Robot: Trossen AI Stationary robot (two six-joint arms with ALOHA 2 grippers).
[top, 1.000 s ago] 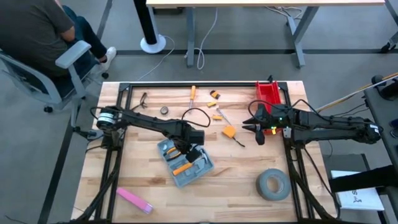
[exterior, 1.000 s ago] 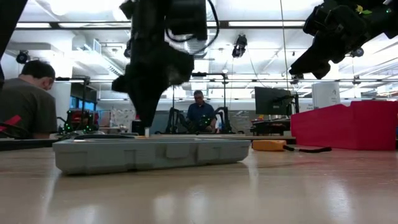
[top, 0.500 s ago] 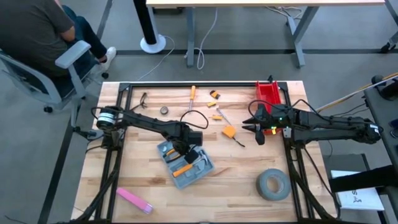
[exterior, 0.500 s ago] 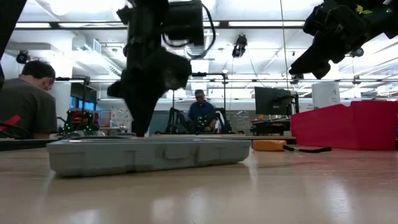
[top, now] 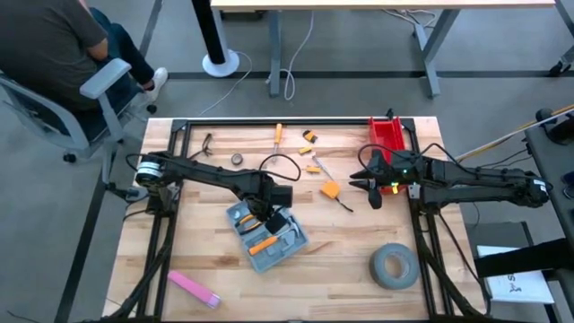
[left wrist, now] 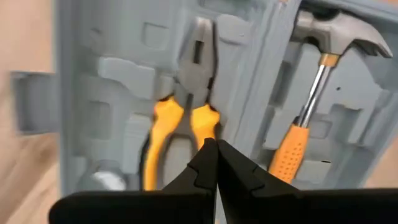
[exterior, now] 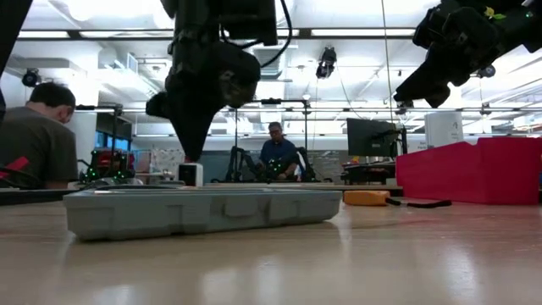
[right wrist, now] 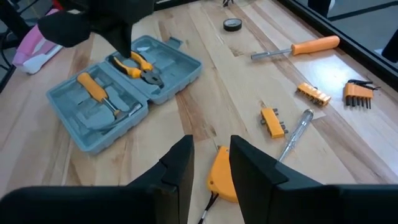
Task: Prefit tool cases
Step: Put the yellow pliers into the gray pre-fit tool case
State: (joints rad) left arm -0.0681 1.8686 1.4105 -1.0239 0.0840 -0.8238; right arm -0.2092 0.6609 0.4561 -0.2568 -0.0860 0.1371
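The blue-grey tool case (top: 266,235) lies open and flat on the table, slightly left of its middle. In its moulded recesses are yellow-handled pliers (left wrist: 186,106) and an orange-handled hammer (left wrist: 311,93). My left gripper (left wrist: 216,149) is shut and points straight down over the pliers' handles. In the low view its tip (exterior: 190,159) hangs clear above the case (exterior: 203,210). My right gripper (right wrist: 208,168) is raised at the table's right side (top: 368,184), open, with nothing between its fingers.
A red bin (top: 388,136) stands at the far right and a grey tape roll (top: 395,266) lies near right. An orange tape measure (top: 330,190), a screwdriver (top: 277,139) and bit holders (top: 309,136) lie beyond the case. A pink object (top: 193,287) lies near left.
My left gripper, still shut, has risen a little from just above the case, so its tip now hangs clear over it.
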